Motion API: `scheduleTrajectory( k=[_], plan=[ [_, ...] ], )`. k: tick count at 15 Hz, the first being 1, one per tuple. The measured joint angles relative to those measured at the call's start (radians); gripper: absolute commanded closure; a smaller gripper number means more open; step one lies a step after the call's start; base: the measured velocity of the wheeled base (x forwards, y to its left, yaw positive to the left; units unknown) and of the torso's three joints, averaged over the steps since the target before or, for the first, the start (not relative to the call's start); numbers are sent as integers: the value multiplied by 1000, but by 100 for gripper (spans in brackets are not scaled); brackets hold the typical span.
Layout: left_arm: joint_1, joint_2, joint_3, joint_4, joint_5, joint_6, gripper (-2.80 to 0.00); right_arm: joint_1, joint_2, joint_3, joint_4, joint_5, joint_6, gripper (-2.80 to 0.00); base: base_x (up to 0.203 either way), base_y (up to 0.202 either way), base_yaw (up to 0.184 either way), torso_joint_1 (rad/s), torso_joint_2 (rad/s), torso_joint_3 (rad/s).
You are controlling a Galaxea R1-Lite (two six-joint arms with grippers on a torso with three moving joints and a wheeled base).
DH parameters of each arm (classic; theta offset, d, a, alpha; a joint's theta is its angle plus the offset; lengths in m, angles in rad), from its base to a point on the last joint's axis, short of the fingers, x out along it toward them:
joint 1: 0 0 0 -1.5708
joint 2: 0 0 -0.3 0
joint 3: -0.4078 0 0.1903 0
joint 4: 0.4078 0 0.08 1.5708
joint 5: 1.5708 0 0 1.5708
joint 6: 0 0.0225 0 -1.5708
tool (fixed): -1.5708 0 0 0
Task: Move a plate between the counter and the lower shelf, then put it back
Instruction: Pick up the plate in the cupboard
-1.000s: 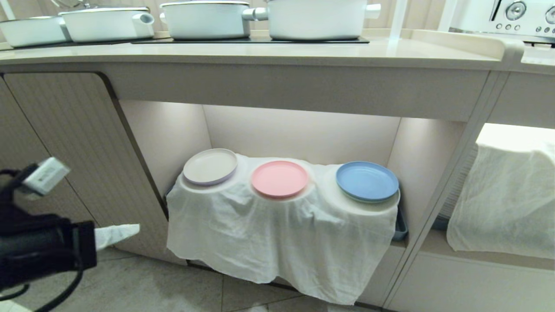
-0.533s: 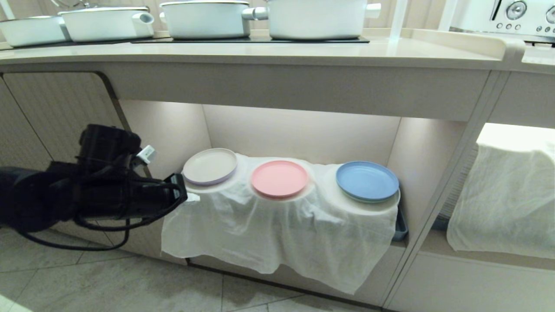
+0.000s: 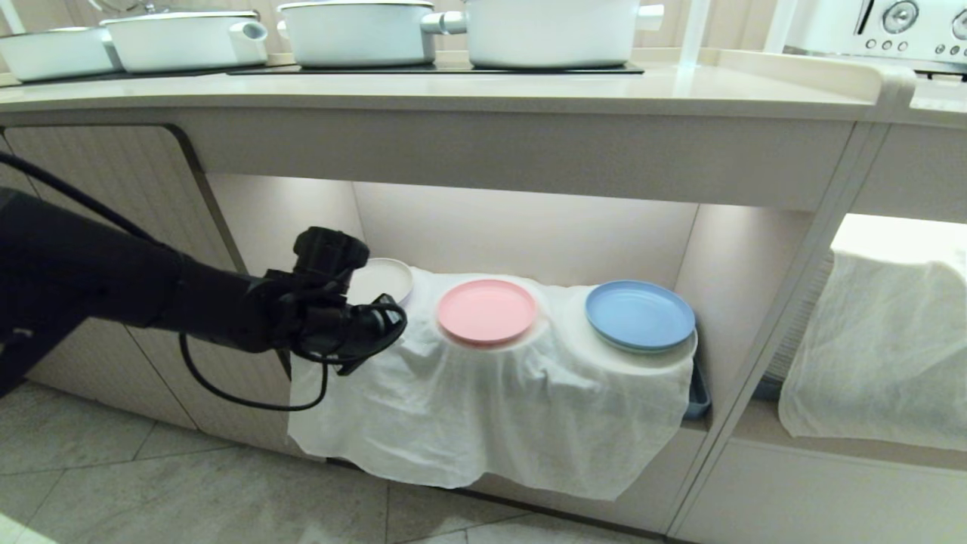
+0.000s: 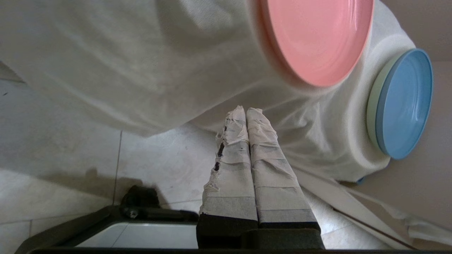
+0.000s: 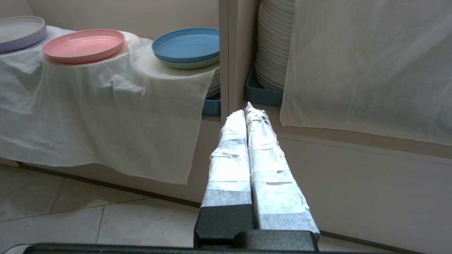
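Note:
The pink plate (image 3: 487, 310) lies flat on the middle cloth mound in the lower shelf (image 3: 521, 234), below the counter (image 3: 453, 94). My left arm (image 3: 227, 310) reaches in from the left, its wrist in front of the shelf's left end, a short way left of the plate. In the left wrist view the left gripper (image 4: 246, 110) is shut and empty over the hanging cloth, its tips short of the pink plate (image 4: 317, 38). The right gripper (image 5: 247, 107) is shut and empty, low before the cabinet post, outside the head view.
A cream plate (image 3: 385, 278), partly behind my left wrist, and a blue plate (image 3: 639, 314) flank the pink one. A white cloth (image 3: 491, 408) hangs over the shelf front. White pots (image 3: 355, 34) stand on the hob. The right alcove holds stacked white plates (image 5: 273, 46) behind another cloth (image 3: 884, 340).
My left arm has swung from the lower left up and rightward to the shelf's left end, now covering part of the cream plate. The plates have not moved.

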Motion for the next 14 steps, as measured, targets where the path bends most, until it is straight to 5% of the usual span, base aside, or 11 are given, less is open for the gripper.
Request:
scheduleTrajectory(
  k=[1,2,14],
  plan=[
    [-4,29,-31,2,6,-4,0,0,0,0,0,0,0,0,0,0,0,0,0,0],
    [-7,55,-60,11,13,-5,-280,0,0,0,0,0,0,0,0,0,0,0,0,0],
    [-13,272,-409,144,50,-23,-280,0,0,0,0,0,0,0,0,0,0,0,0,0]
  ],
)
